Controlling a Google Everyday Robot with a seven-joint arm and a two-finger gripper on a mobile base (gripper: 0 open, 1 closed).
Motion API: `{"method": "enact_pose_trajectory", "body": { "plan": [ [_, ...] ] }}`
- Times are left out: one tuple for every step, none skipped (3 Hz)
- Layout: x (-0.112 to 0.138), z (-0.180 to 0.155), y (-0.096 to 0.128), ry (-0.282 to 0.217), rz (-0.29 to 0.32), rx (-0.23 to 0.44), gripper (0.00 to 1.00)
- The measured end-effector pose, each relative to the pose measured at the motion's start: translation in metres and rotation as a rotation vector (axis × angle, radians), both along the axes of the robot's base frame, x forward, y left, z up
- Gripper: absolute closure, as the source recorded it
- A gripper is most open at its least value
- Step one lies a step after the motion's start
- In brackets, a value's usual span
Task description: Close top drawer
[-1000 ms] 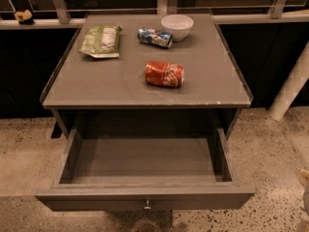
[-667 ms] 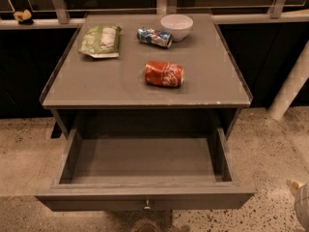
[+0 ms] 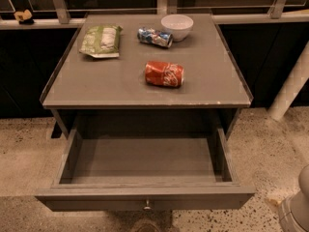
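Observation:
The top drawer (image 3: 145, 196) of the grey table is pulled far out toward me and is empty inside. Its flat front carries a small round metal knob (image 3: 147, 206) at the centre, near the bottom edge of the camera view. My gripper (image 3: 295, 203) shows only as a grey rounded shape in the lower right corner. It is to the right of the drawer front and apart from it.
On the tabletop (image 3: 96, 81) lie a red soda can (image 3: 164, 74), a blue can (image 3: 154, 36), a white bowl (image 3: 176, 26) and a green snack bag (image 3: 101, 40). A white post (image 3: 289, 88) stands at the right, and speckled floor surrounds the table.
The grey gripper has come further into view at the lower right corner. The drawer and the things on the table have not moved.

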State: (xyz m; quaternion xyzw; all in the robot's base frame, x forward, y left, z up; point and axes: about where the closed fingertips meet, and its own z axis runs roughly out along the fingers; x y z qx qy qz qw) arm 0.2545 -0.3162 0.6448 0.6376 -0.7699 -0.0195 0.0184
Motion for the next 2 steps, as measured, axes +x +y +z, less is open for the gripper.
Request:
{"method": "enact_pose_trajectory", "body": {
  "plan": [
    [0.001, -0.003, 0.019, 0.018, 0.156, 0.036, 0.00],
    [-0.001, 0.008, 0.034, -0.018, 0.295, 0.038, 0.00]
  ]
}}
